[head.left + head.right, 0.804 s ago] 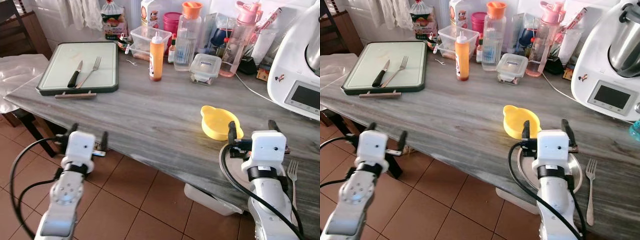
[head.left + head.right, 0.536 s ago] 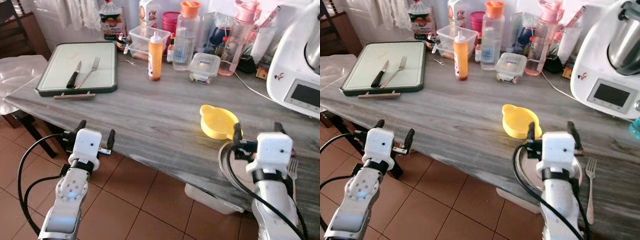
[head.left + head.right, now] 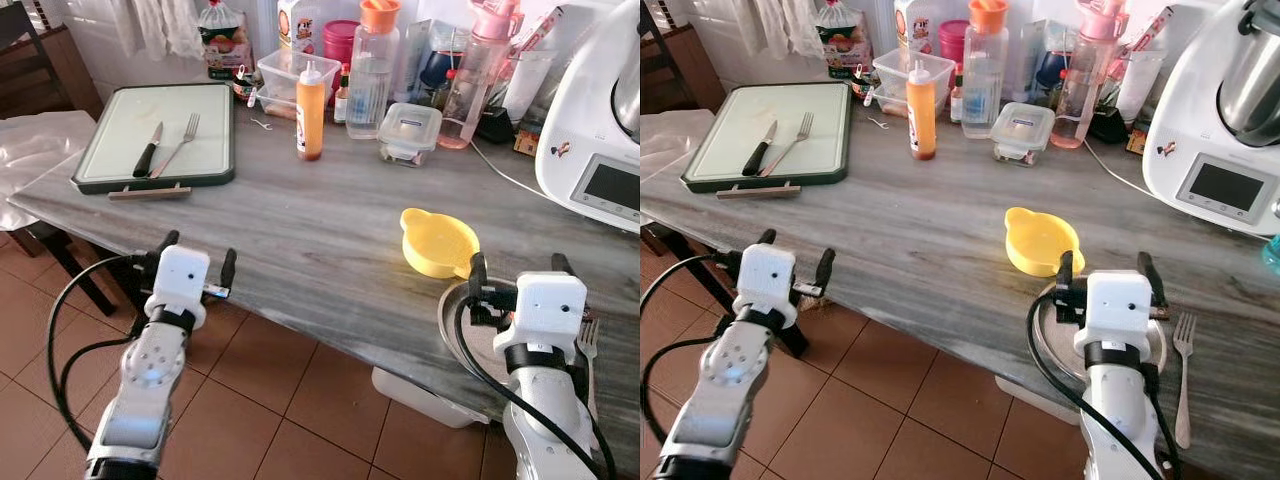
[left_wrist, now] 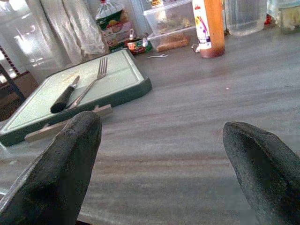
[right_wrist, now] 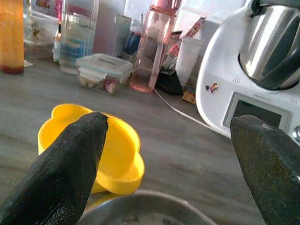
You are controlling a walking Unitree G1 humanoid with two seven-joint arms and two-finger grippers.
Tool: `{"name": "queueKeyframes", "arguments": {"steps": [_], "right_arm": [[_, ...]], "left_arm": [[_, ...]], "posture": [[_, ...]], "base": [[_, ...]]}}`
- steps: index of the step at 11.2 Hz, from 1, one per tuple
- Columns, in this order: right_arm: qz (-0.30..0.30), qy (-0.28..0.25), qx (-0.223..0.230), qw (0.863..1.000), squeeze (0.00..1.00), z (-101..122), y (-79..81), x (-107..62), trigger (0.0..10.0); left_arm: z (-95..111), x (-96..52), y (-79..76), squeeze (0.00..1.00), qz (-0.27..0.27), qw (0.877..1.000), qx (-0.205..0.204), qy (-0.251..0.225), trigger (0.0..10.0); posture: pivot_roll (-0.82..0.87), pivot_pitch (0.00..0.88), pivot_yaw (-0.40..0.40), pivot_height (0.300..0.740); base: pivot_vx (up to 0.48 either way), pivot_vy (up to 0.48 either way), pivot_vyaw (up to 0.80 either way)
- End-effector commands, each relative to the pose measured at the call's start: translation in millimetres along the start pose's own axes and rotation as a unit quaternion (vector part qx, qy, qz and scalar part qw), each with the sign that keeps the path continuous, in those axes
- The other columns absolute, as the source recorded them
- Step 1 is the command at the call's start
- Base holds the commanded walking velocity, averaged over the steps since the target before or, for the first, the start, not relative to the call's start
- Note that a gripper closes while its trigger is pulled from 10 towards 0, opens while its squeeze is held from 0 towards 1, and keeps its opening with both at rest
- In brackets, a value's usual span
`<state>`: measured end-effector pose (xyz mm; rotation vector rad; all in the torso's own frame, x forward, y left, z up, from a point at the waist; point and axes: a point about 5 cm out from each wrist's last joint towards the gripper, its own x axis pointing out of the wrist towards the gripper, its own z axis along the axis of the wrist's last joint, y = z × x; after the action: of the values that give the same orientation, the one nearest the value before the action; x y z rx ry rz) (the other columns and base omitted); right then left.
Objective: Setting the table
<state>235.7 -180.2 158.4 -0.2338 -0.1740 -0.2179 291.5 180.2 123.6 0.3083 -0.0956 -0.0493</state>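
While fingers point(image 5: 61, 168) spread, bowl point(image 5: 110, 140) between.

Bright daylight is washing in from beyond the fingers point(image 4: 56, 173), glaring top-left; near fingers are blurring softly.

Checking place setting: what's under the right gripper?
The right gripper, fingers open and empty, hovers over a metal plate at the table edge. The wrist and arm cover most of the plate, so whatever may lie on it is hidden. The yellow bowl sits just beyond.
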Motion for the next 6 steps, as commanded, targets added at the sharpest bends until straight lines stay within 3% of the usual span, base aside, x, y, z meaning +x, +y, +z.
{"name": "queueKeyframes", "arguments": {"steps": [1,3,6], "right_arm": [[0.006,-0.015,-0.005,1.0,0.0,5.5,-0.2,2.4,10.0],[-0.004,-0.009,-0.011,1.0,0.0,0.2,-4.4,2.4,10.0],[-0.024,-0.01,-0.01,1.0,0.0,1.6,-10.7,1.3,10.0]], "left_arm": [[6.8,4.3,1.0,0.0,0.01,1.0,0.003,-0.006,10.0],[6.0,4.9,-0.1,0.0,0.011,1.0,0.006,-0.004,10.0],[3.2,1.5,12.1,0.0,0.028,0.999,0.03,0.0,10.0]], "posture": [[0.15,0.058,-0.006,0.74],[0.15,0.066,0.0,0.74],[0.14,0.057,-0.001,0.74]], "base": [[0.0,0.0,0.0],[0.0,0.0,0.0],[0.0,0.0,0.0]]}}
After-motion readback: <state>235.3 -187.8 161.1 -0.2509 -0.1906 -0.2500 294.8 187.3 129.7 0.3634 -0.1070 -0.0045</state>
